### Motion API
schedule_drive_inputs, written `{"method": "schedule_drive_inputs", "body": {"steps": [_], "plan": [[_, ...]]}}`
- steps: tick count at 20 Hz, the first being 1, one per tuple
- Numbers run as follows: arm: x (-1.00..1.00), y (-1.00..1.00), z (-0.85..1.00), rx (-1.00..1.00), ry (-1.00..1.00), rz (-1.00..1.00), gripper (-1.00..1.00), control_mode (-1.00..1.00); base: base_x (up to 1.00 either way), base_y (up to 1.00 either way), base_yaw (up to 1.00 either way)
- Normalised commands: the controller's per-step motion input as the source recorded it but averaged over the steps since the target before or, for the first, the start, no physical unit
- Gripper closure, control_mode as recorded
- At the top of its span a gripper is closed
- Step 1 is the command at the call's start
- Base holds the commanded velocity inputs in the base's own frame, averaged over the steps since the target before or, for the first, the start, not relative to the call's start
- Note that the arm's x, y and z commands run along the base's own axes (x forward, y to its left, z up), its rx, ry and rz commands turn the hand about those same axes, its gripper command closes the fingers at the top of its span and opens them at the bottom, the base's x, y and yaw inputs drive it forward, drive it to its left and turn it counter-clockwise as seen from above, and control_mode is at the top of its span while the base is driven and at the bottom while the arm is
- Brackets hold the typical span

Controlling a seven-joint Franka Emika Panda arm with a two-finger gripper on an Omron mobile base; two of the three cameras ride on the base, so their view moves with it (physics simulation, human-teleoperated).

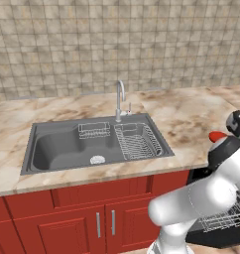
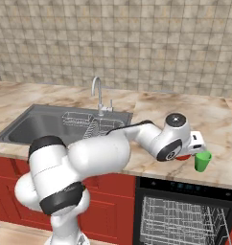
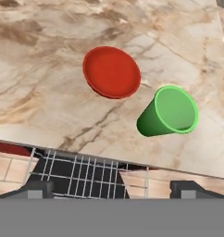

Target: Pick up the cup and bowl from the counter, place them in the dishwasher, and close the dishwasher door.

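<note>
Gripper: the gripper (image 3: 111,190) sits at the bottom edge of the hand view, its jaws spread wide with nothing between them.
Cup: the green cup (image 3: 169,112) stands upright on the counter (image 3: 49,92), right of centre in the hand view, just beside the bowl.
Bowl: the red bowl (image 3: 111,72) rests upper centre, left of the cup.
Dishwasher: the dishwasher (image 2: 185,213) is at lower right of the right base view, its white racks (image 2: 175,222) showing.
Sink: the grey sink (image 1: 94,141) lies centre left in the left base view.
</note>
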Motion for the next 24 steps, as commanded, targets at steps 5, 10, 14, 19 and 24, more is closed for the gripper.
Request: {"method": "schedule_drive_inputs", "body": {"steps": [5,10,14,19,24], "plan": [[0.27,-0.19,-0.12,0.0,0.0,0.0,-1.0,-1.0,0.0,0.0,0.0],[0.28,-0.19,-0.13,0.0,0.0,0.0,-1.0,-1.0,0.0,0.0,0.0],[0.26,-0.19,-0.14,0.0,0.0,0.0,-1.0,-1.0,0.0,0.0,0.0],[0.25,-0.2,-0.11,0.0,0.0,0.0,-1.0,-1.0,0.0,0.0,0.0],[0.2,-0.22,-0.1,0.0,0.0,0.0,-1.0,-1.0,0.0,0.0,0.0]]}}
